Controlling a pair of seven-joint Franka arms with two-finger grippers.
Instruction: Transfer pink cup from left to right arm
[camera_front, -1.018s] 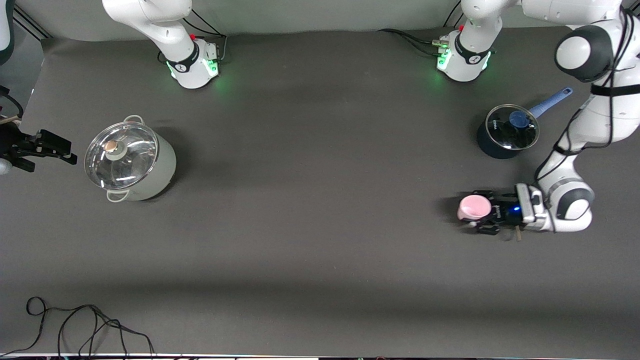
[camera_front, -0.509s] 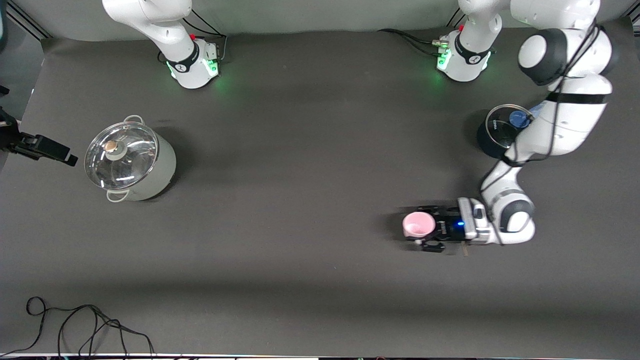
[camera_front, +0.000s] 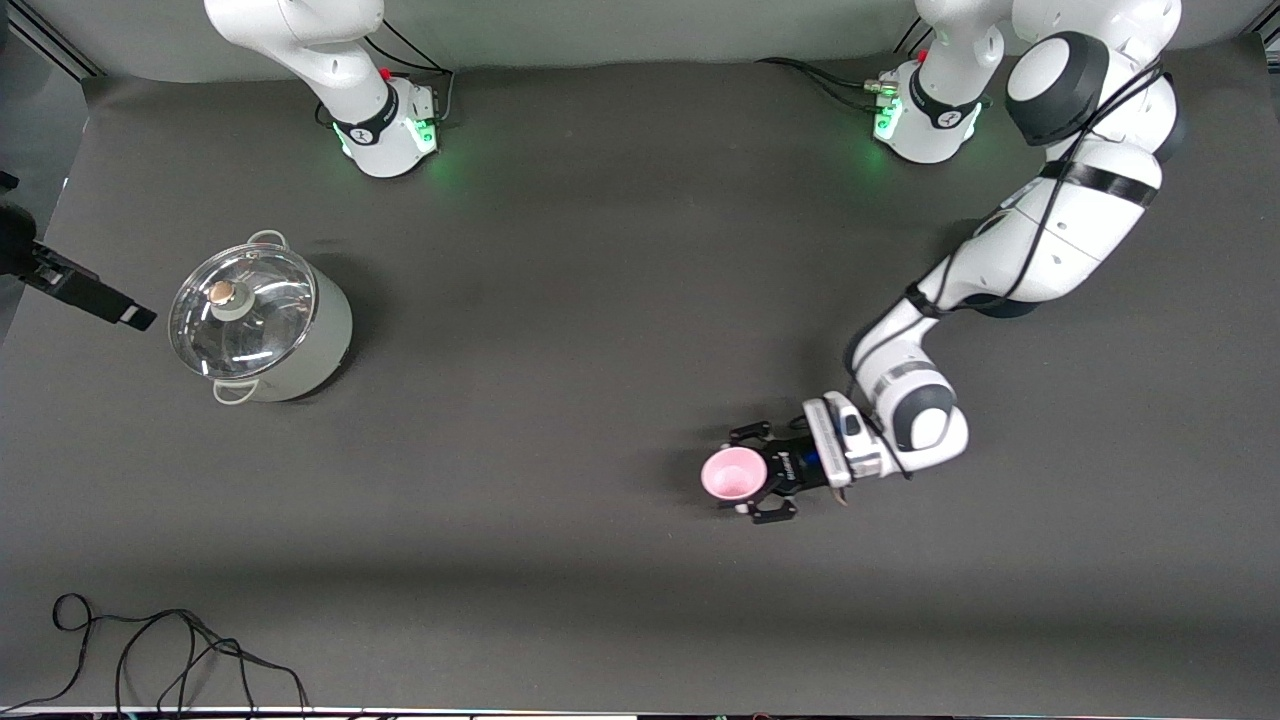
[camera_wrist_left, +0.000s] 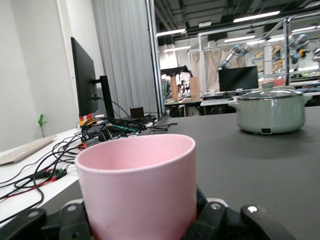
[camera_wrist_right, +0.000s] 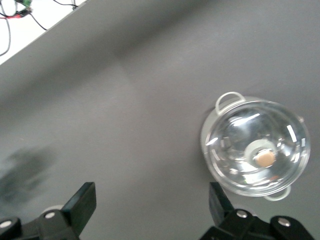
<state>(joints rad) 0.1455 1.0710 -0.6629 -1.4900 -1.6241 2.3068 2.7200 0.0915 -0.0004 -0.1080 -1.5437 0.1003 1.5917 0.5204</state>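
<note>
Left gripper jaws clamp the pink cup above mid-desk; right gripper jaws wide, high beside the pot. Risk: cup gripped low, a handover bump could tip it out

Front cam: high up across the table, facing the two arm bases, looking steeply down, whole tabletop in frame. Left wrist cam: low, just over the tabletop, looking level along it toward the right arm's end; pink cup fills the foreground, very close, pale green pot far off. Right wrist cam: high above the right arm's end, looking straight down, same pot below, its open fingers at the frame edge. All three views share that pot; front and left wrist share the cup.
</note>
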